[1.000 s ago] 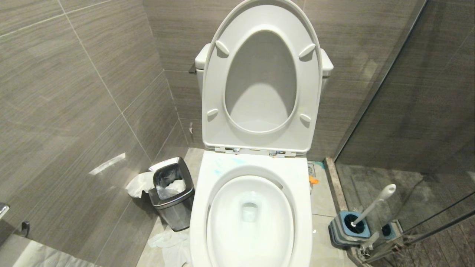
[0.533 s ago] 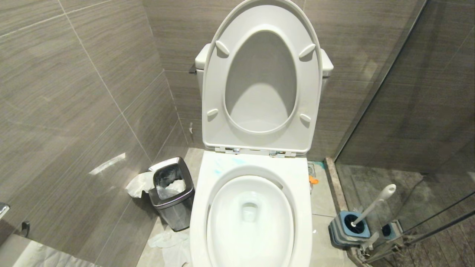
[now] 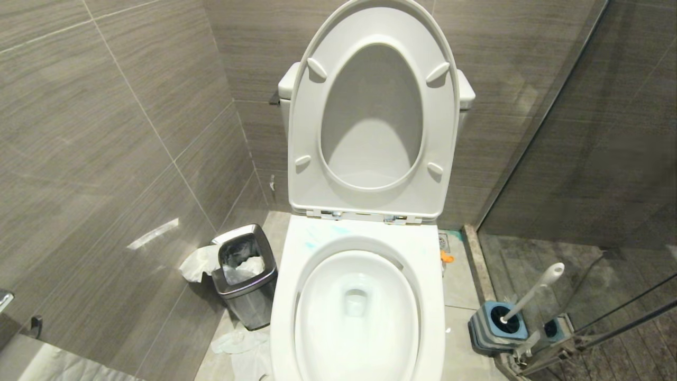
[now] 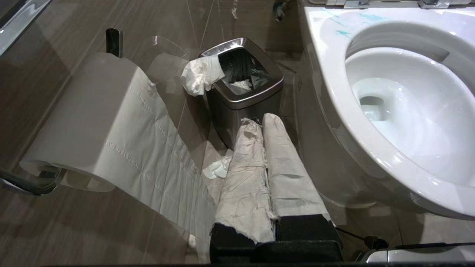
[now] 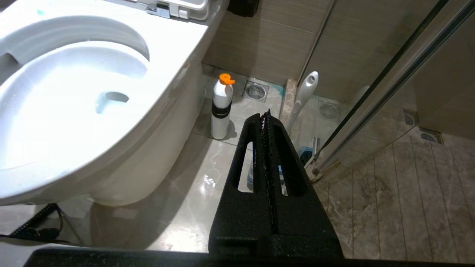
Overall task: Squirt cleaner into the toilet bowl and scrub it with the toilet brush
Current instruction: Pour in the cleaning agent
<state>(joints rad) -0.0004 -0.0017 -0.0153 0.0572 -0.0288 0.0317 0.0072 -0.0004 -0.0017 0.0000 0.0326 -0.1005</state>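
Both my grippers, left [image 4: 259, 122] and right [image 5: 265, 118], closed, empty; I'd approach the cleaner bottle [image 5: 221, 107] upright, at the toilet's [image 5: 178, 70] three o'clock.

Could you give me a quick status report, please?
Left gripper and right gripper shut, empty. Toilet brush in its base. Toilet bowl open, unobstructed.
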